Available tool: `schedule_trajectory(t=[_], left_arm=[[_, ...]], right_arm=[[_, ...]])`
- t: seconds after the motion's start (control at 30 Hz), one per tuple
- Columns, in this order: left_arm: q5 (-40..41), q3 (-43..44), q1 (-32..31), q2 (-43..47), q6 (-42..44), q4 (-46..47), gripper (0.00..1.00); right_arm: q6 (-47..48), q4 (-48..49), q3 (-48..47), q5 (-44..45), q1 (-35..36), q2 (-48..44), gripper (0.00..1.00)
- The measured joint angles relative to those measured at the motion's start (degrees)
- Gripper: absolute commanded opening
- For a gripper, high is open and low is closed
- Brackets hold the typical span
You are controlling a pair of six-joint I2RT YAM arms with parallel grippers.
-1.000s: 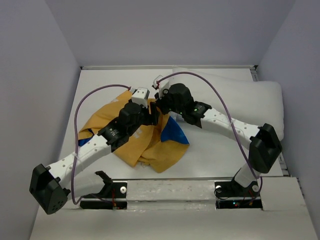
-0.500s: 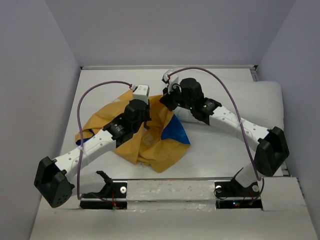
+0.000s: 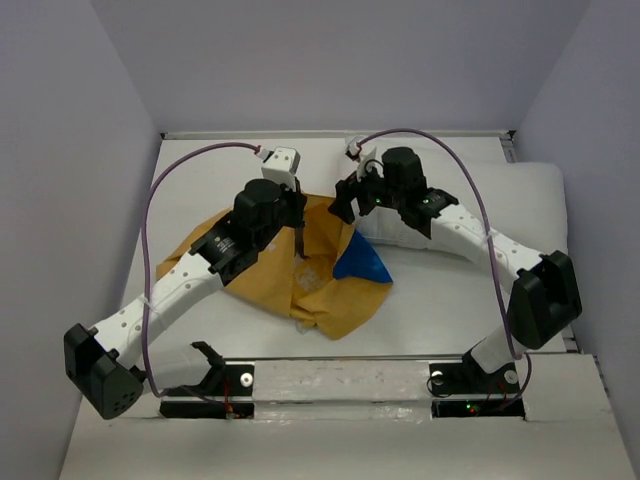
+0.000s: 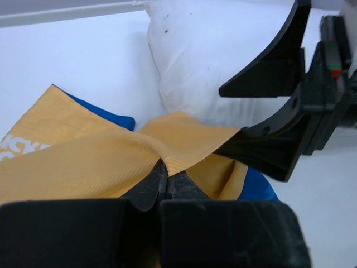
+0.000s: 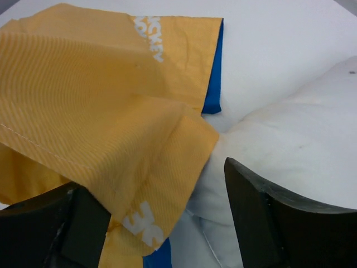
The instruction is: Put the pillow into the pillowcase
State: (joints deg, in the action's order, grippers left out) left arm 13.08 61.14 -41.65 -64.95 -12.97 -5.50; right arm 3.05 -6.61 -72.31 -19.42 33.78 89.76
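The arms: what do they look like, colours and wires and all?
The left arm and right arm are alike: white links, chunky black joints, a thin purple cable looping over each. The left gripper and right gripper have two black wedge-shaped fingers.

pillowcase (image 3: 330, 295) hem against pillow (image 3: 520, 200) corner, bare table (image 3: 200, 180) behind

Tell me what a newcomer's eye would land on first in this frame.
The crumpled yellow-and-blue pillowcase in the middle of the table stands out first, with the left hand pinched shut on a fold of its yellow fabric. Right beside it, the right hand stands open at the pillowcase's edge, next to the plump white pillow lying along the table's right side.
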Motion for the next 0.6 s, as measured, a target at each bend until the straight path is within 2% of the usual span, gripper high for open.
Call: schedule_trajectory(t=[0.2, 0.3, 0.47, 0.53, 0.6], left_arm=[[-5.46, 0.0, 3.06, -2.49, -0.22, -0.35, 0.0], [-8.33, 0.0, 4.98, -2.45, -0.68, -0.02, 0.0], [-12.33, -0.04, 6.99, -2.34, -1.11, 0.92, 0.0], [-13.33, -0.13, 6.99, -2.34, -1.14, 1.29, 0.0], [-14.27, -0.33, 7.02, -2.34, -1.16, 1.7, 0.0]], right_arm=[[-1.4, -2.64, -0.52, -6.38, -10.51, -0.61, 0.88], [-3.13, -6.49, -6.14, -4.72, -13.81, 1.51, 0.91], [-1.7, -14.29, -35.17, 9.44, -14.14, 18.88, 0.98], [-0.46, -17.27, -44.65, 14.29, -13.88, 26.27, 1.0], [0.31, -19.8, -48.92, 16.92, -13.88, 30.93, 1.0]])
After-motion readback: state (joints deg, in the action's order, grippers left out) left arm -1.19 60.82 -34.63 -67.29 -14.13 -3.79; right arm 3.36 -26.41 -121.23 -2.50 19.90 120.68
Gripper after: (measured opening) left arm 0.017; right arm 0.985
